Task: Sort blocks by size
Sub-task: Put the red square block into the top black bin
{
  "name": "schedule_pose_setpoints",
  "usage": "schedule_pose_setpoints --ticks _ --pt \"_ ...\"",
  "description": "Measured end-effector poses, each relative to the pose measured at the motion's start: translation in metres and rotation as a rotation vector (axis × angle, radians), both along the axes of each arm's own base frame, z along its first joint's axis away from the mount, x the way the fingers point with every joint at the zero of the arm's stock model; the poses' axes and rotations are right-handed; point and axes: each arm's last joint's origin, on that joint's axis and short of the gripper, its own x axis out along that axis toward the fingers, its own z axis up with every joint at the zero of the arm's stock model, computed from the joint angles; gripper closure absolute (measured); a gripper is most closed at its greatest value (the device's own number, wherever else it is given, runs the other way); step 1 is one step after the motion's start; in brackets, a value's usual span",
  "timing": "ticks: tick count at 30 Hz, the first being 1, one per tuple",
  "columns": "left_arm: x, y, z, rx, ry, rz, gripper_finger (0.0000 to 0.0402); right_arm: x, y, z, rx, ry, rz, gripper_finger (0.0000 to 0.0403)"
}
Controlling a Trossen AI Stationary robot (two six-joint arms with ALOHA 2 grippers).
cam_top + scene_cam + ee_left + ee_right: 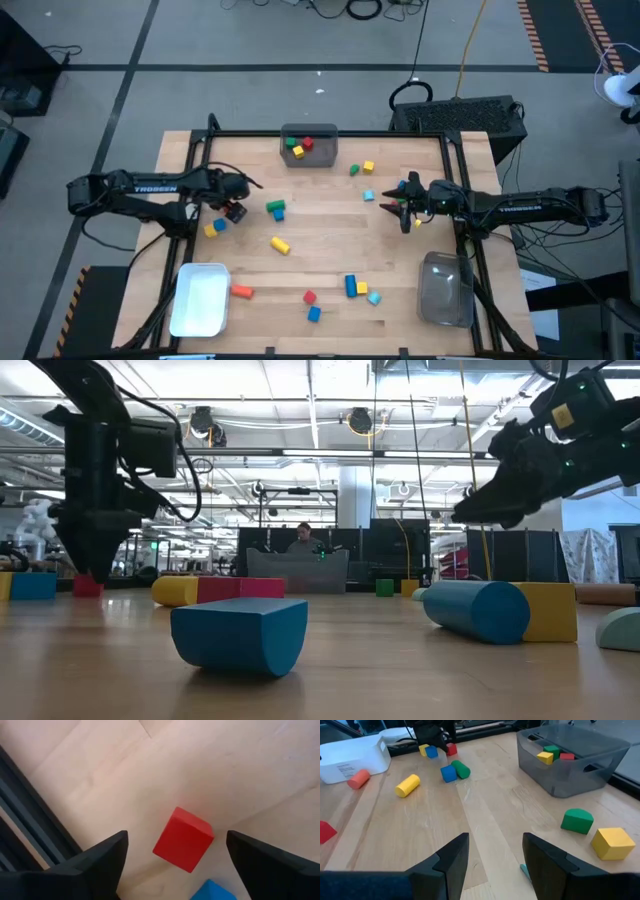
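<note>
Blue block [214,891] half out of frame

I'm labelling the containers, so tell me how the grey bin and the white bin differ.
The grey bin sits at the table's far edge, middle; the white bin sits at the near left corner. The grey bin holds green, yellow and red blocks, while the white bin shows none inside. The grey bin is dark and smoky; the white bin is plain white. Both are open-topped.
</note>
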Motion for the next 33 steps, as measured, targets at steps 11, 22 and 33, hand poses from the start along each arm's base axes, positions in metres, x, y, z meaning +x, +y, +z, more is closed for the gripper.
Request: schedule_pose_setpoints --ticks 11,22,33 --pt "0.007 0.001 -0.021 -0.055 0.057 -0.044 0.0107 0.0 0.003 -0.002 0.03 0.017 0.008 0.0227" --pt "0.012 0.002 -0.02 -0.09 0.038 -0.051 0.0206 0.001 0.004 0.0 0.031 -0.004 0.012 0.0227" --pt "0.018 0.003 -0.016 -0.109 -0.006 -0.018 0.0254 0.001 0.004 0.0 0.042 -0.007 0.008 0.0227"
